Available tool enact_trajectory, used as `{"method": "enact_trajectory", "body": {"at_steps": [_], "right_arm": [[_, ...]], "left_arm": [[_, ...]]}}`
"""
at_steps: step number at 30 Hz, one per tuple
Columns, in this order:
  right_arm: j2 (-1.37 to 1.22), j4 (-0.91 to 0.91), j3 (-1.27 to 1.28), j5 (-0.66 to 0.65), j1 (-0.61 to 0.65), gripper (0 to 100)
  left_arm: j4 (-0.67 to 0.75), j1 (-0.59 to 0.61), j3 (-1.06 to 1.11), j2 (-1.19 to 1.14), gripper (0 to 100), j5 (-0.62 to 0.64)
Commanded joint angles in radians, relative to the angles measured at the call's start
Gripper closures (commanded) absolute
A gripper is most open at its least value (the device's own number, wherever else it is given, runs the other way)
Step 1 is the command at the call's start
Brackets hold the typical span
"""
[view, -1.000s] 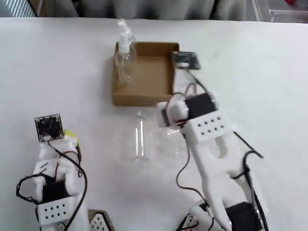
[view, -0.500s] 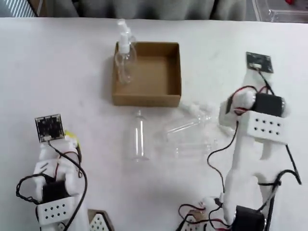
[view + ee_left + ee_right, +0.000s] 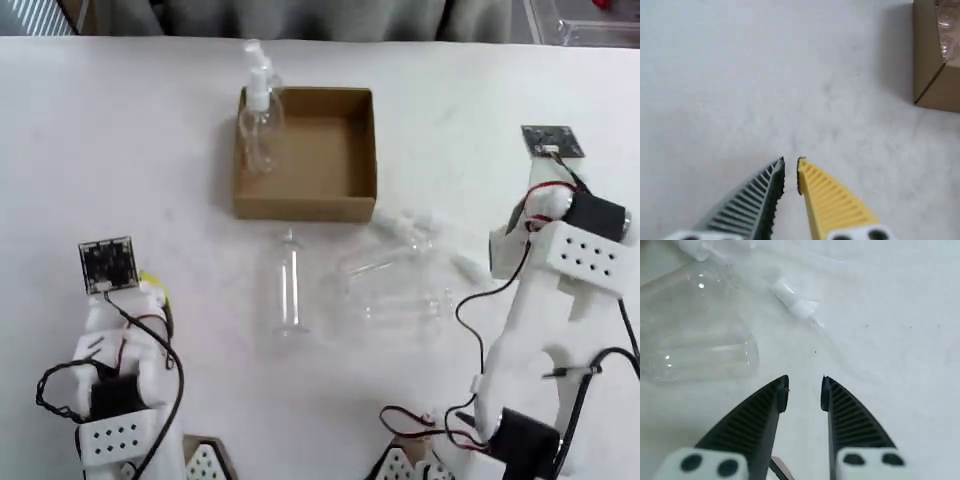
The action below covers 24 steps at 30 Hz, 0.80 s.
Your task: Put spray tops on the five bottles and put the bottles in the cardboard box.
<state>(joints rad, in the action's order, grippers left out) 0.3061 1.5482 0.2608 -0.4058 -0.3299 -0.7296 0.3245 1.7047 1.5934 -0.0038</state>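
Two capped bottles [image 3: 258, 125], spray tops fitted, stand upright inside the cardboard box [image 3: 300, 208] in the high view, in the far corner on the left arm's side. An uncapped bottle [image 3: 288, 290] lies flat on the table [image 3: 150, 130] just in front of the box. Beside it, toward the right arm [image 3: 545, 290], lies a cluster of clear bottles [image 3: 400, 295]; their count cannot be determined. Loose spray tops [image 3: 415, 225] lie between that cluster and the box's near corner. The left arm [image 3: 115, 400] sits at the near edge, well apart from the bottles.

Left wrist view: the left gripper [image 3: 791, 167] hangs over bare table. Its grey and yellow jaws are all but closed, with only a sliver between the tips and nothing held. A corner of the box shows farther off.

Right wrist view: the right gripper [image 3: 805, 387] is over the table, its black jaws parted by a narrow gap with nothing in it. One of the clear bottles lies on its side near one fingertip, not touching it. A white spray top lies beyond the tips.
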Motion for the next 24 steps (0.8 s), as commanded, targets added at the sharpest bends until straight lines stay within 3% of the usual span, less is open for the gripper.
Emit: {"method": "enact_trajectory", "body": {"at_steps": [1, 10, 16, 21, 24], "right_arm": [[-0.028, 0.015, -0.037, 0.080, 0.076, 91.7], [0.013, -0.116, 0.175, 0.146, 0.303, 91.8], [0.110, -0.337, 0.298, 0.135, 0.203, 91.6], [0.117, -0.394, 0.353, -0.086, 0.139, 91.4], [0.117, -0.397, 0.377, -0.109, 0.128, 91.4]], "left_arm": [[-0.008, -0.044, -0.005, 0.016, 94, -0.006], [-0.009, -0.047, -0.005, 0.016, 94, -0.008], [-0.009, -0.048, -0.005, 0.016, 94, -0.071], [-0.009, -0.048, -0.005, 0.016, 94, -0.074], [-0.008, -0.050, -0.005, 0.016, 94, -0.074]]}}
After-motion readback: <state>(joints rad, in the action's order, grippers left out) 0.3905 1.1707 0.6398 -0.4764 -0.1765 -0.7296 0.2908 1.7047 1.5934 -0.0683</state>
